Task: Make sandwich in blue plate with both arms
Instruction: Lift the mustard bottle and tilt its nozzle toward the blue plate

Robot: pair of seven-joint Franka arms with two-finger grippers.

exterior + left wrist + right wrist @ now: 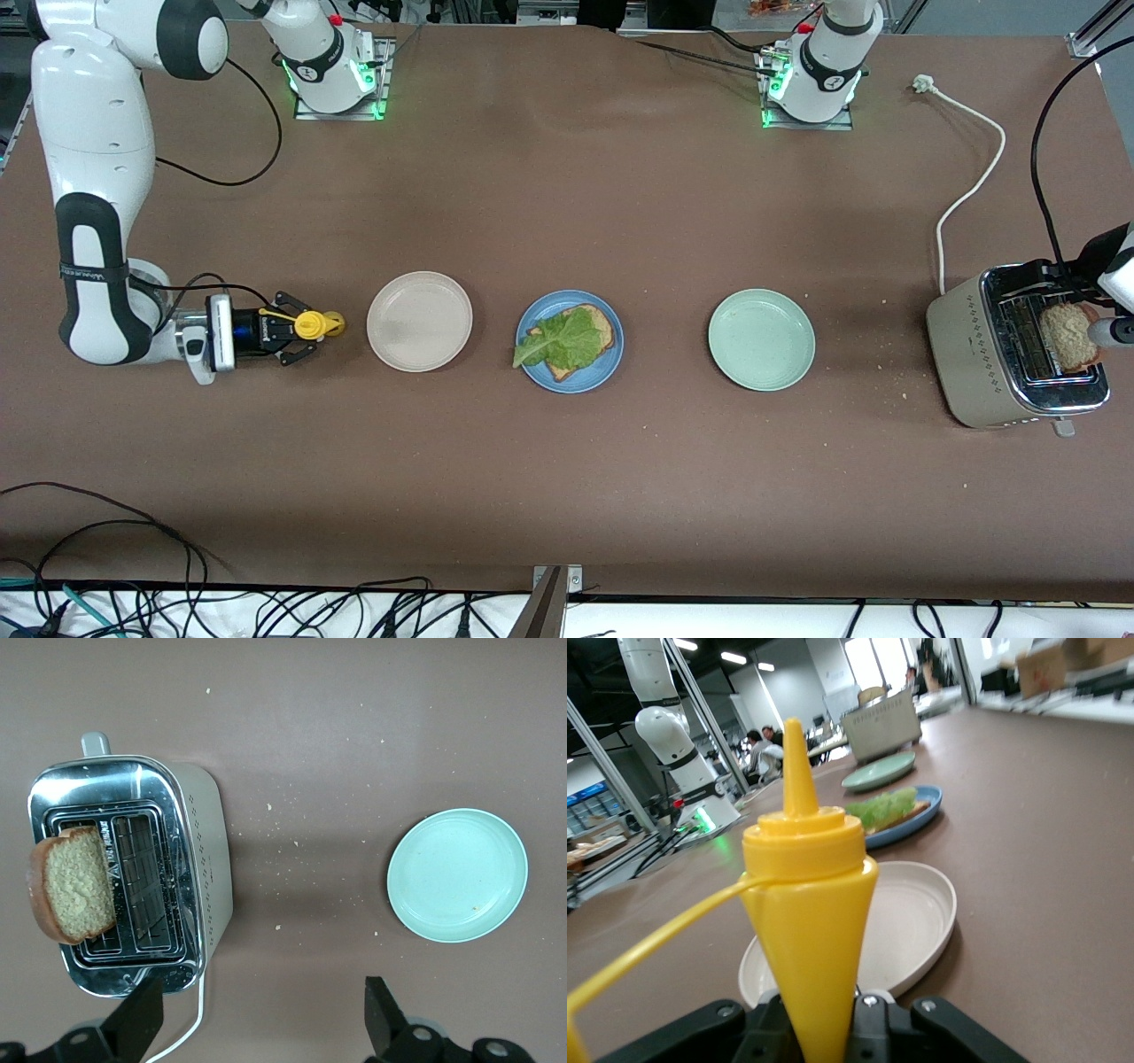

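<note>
The brown tabletop (567, 195) carries three plates in a row: beige plate (419, 321), blue plate (570, 341), pale green plate (761, 339). A toaster (970, 354) stands at the left arm's end.

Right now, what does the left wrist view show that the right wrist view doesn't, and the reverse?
Only the left wrist view: a bread slice standing in the toaster's slot, with the open left gripper above. Only the right wrist view: the right gripper shut on a yellow bottle, the beige plate, and the blue plate holding toast and lettuce. Both: the green plate.
</note>
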